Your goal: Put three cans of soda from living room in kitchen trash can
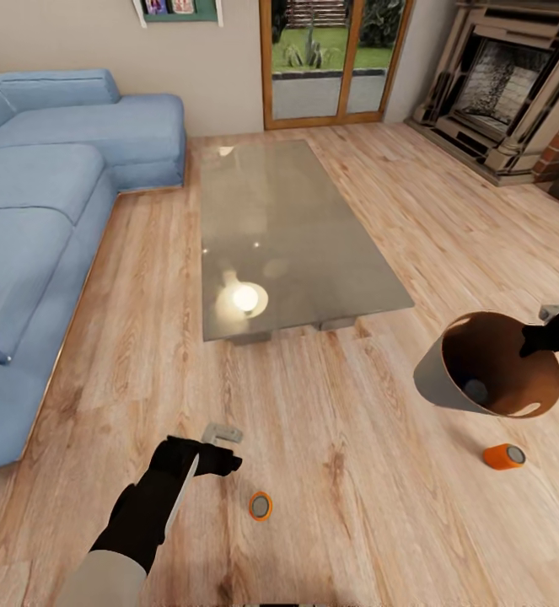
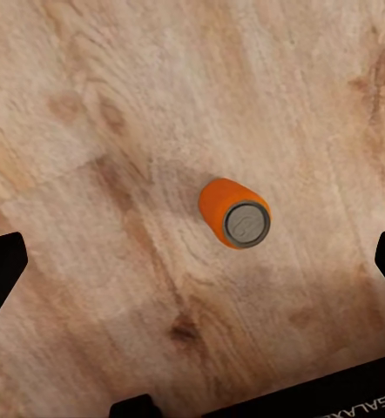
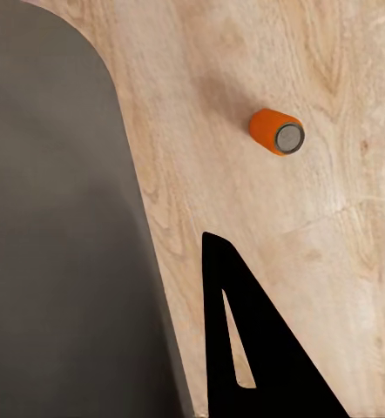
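- My left pincer [image 1: 220, 459] is wide open, holding nothing, above a soda can [image 2: 235, 214].
- My right pincer [image 1: 534, 339] pinches the trash can [image 1: 435, 375] rim.
- The can looks light, hard and rolly; I'd squeeze its round sides.

Grey bin [image 1: 435, 379] with glossy orange inside, raised and tilted, one orange soda can [image 1: 260, 506] upright on the wood floor, another can [image 1: 504, 456] standing upright below the bin

Blue sofa [image 1: 51, 194], glass coffee table [image 1: 287, 228], fireplace [image 1: 502, 84], glazed door [image 1: 334, 59], wood floor [image 1: 346, 472].
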Tool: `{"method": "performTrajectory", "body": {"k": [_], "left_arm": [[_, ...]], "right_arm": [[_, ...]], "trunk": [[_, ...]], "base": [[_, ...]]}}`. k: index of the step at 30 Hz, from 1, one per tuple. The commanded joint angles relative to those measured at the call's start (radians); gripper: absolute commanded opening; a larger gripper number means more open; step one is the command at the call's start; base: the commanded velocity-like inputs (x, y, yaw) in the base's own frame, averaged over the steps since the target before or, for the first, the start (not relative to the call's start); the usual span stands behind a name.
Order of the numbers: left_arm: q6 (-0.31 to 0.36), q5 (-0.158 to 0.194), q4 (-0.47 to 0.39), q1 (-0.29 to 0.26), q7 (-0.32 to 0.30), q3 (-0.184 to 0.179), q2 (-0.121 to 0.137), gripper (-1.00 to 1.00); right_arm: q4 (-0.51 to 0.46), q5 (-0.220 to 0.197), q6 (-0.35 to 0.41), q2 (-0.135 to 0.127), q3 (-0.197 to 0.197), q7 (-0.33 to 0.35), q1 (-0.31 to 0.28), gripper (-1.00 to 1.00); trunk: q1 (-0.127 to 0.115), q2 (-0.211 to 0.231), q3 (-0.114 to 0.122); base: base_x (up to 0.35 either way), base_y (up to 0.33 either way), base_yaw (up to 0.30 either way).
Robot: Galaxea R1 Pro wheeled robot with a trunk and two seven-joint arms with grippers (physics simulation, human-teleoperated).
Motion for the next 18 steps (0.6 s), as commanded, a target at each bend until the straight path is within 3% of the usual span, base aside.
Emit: {"method": "performTrajectory", "body": {"k": [1, 13, 18], "left_arm": [[0.0, 0.0, 0.0, 0.0, 0.0, 0.0, 0.0, 1.0], [-0.001, -0.002, 0.002, 0.0, 0.003, 0.0, -0.002, 1.0], [-0.001, -0.002, 0.002, 0.001, 0.004, 0.0, -0.005, 1.0]], "right_arm": [[0.002, -0.023, 0.006, 0.001, -0.014, 0.001, -0.002, -1.0], [0.026, -0.022, 0.006, 0.005, 0.008, 0.003, -0.033, -1.0], [0.031, -0.017, 0.006, 0.005, 0.025, 0.003, -0.083, -1.0]], "trunk": [[0.004, -0.007, -0.005], [0.05, -0.091, -0.061], [0.069, -0.126, -0.085]], "base": [[0.0, 0.0, 0.0], [0.0, 0.0, 0.0], [0.0, 0.0, 0.0]]}}
